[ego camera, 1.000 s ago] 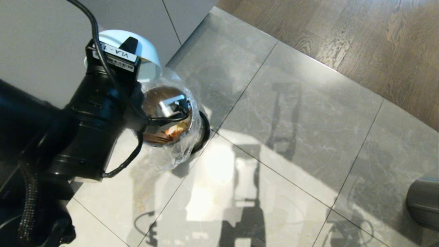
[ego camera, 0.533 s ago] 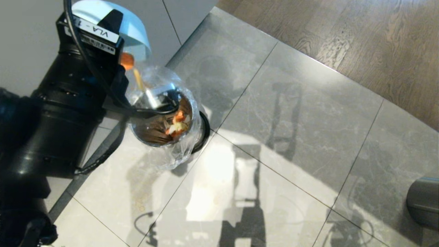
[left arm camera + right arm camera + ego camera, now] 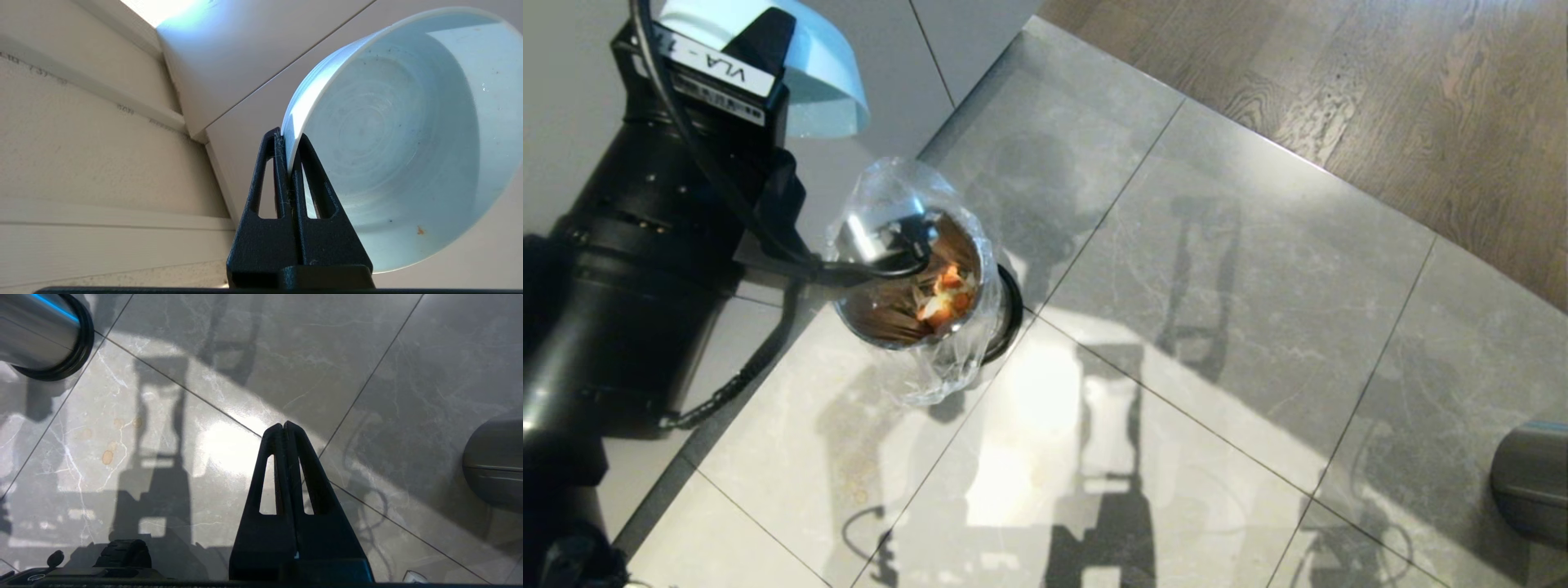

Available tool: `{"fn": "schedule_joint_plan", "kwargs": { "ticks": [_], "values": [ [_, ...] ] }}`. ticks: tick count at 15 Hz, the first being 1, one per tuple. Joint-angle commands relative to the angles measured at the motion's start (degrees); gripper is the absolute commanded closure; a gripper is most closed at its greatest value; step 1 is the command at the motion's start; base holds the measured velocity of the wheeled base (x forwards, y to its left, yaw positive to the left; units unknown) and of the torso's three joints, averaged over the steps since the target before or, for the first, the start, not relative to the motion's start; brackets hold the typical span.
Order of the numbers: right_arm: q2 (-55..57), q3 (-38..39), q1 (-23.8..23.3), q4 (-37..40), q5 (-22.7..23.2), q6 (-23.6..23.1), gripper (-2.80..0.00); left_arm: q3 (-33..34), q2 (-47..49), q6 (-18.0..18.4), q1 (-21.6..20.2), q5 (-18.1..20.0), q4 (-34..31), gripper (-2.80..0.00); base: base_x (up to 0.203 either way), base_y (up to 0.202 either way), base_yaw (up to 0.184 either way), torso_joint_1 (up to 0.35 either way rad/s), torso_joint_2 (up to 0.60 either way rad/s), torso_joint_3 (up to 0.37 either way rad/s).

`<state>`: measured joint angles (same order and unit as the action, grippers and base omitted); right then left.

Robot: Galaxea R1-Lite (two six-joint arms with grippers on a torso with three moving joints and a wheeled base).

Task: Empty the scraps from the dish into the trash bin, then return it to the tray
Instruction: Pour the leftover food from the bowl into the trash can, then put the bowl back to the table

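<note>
Left hand [image 3: 289, 161] clenched on the rim of the bowl [image 3: 392, 139], one finger inside the wall and one outside, as seen from the left wrist. Bowl tipped on its side, white inside bare apart from a few dark specks and a small orange smear near the lower edge. From the head camera, same bowl [image 3: 821, 69] up at the top left, pale blue outside showing, held above and to the far side of the trash bin [image 3: 915, 269], not touching it. Black left arm [image 3: 645, 245] filling the left side of that view, its cable looping across the bin's mouth. Bin standing on the grey floor tiles [image 3: 1217, 286], clear bag crinkled over its rim, black ring at the base. Orange and yellow scraps [image 3: 943, 298] lying inside the bin. Right hand [image 3: 284, 430] hanging over the floor tiles, fingers pressed together on nothing, the steel bin [image 3: 39, 332] off at the edge of the right wrist view. Rounded dark grey object [image 3: 1531, 482] at the right edge of the head view, well apart from the bin
</note>
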<state>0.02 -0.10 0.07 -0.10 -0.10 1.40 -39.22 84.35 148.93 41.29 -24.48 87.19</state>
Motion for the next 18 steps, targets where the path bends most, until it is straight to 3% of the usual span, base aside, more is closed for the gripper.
{"fn": "schedule_joint_plan", "kwargs": {
  "ticks": [1,4,6,8,10,14,18],
  "values": [
    [0.0,0.0,0.0,0.0,0.0,0.0,0.00,0.4,-0.3,0.9,0.0,-0.1,2.8,0.00,0.000,0.000,0.000,0.000,0.00,0.000],
    [0.0,0.0,0.0,0.0,0.0,0.0,0.00,3.3,-1.2,0.9,-0.3,-1.6,2.8,0.00,0.000,0.000,0.000,0.000,0.00,0.000],
    [0.0,0.0,0.0,-0.1,0.0,0.0,0.00,6.1,-1.7,0.1,-0.3,-5.9,2.8,0.00,0.000,0.000,0.000,0.000,0.00,0.000],
    [0.0,0.1,0.0,0.0,0.0,0.0,0.00,7.1,-1.9,-2.7,-0.3,-10.3,2.6,0.00,0.000,0.000,0.000,0.000,0.00,0.000],
    [0.0,0.0,0.0,-0.1,0.0,0.1,0.00,6.8,-2.0,-6.5,-0.2,-12.2,-3.3,0.00,0.000,0.000,0.000,0.000,0.00,0.000],
    [0.0,0.0,0.0,-0.1,0.0,0.0,0.00,6.5,-2.2,-25.6,-0.3,-16.9,-18.8,0.00,0.000,0.000,0.000,0.000,0.00,0.000],
    [0.1,0.0,0.0,0.0,0.0,0.0,0.00,6.5,-4.3,-43.3,-1.6,-17.8,-34.2,0.00,0.000,0.000,0.000,0.000,0.00,0.000]
  ]
}}
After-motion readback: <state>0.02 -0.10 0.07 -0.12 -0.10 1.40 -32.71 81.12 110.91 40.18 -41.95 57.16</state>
